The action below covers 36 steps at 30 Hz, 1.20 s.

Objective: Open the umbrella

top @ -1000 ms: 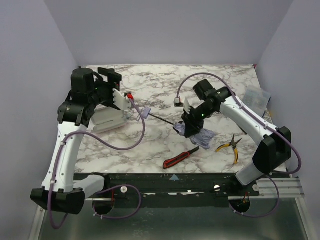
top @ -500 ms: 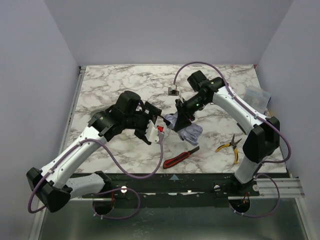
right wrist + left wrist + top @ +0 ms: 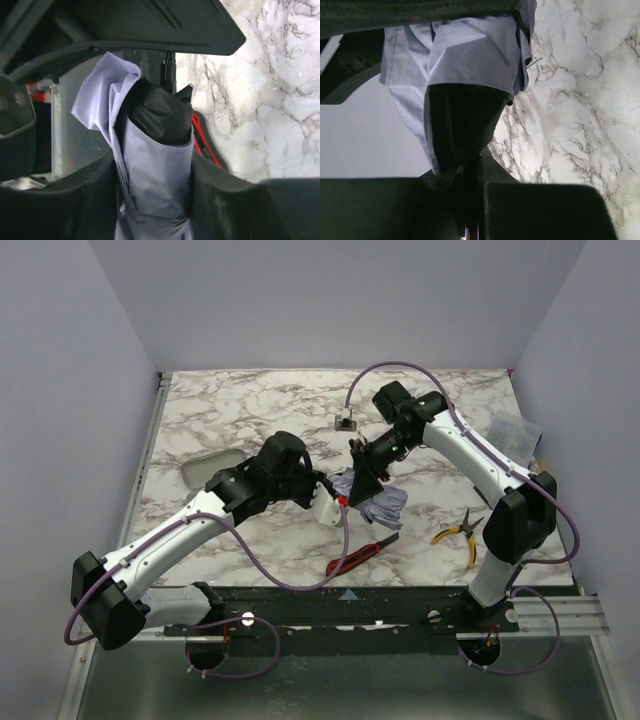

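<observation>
1. Umbrella [image 3: 380, 505]: collapsed and bunched between the 2 grippers. Right gripper [image 3: 362, 482] is opening around the canopy, its fingers [image 3: 230, 205] on either side of the fabric roll.
2. Left gripper [image 3: 335, 505]: fingers [image 3: 545, 210] narrow, only a slit between them. A dark stem runs into the slit, so it looks held there.
3. Handling, my read: light. Fabric is soft and slippery and will slide or bunch under the pads. Ribs are thin and bendable. Grip the rigid core or stem, not loose cloth.
4. Long axis runs from the left fingers to the right fingers, stem end at the left fingers, canopy end at the right.
</observation>
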Available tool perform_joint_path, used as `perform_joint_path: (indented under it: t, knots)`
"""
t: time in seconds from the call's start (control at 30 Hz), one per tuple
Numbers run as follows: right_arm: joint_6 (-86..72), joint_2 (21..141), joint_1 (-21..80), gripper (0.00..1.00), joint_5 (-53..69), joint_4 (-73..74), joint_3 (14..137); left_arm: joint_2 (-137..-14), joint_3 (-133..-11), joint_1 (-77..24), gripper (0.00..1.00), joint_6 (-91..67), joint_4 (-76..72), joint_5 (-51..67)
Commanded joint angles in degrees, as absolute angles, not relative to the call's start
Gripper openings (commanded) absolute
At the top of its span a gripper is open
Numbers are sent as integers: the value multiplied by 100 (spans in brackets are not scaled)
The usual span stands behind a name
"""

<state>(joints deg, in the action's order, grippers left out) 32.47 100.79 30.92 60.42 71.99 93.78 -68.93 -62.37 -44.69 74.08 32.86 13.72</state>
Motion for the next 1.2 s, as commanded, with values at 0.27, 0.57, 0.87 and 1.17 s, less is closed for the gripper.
perform_joint_path:
  t: [0.27, 0.57, 0.87, 1.17]
  knots:
    - [-3705, 9824, -83, 87, 6809, 851, 9903, -6764, -7092, -2972, 0, 3373, 3162, 3987]
    - [-5629, 8795, -548, 100, 6100, -2230, 7786, -7123, -6983, -1921, 0, -2160, -248, 5817]
    - [-4691, 8314, 906, 100, 5594, -2323, 7675, -7693, -6879, -1946, 0, -4460, -2365, 5855]
    - [-4567, 8644, 1884, 100, 4488, -3031, 7904, -7934, -6957, -2272, 0, -4929, -2904, 5980]
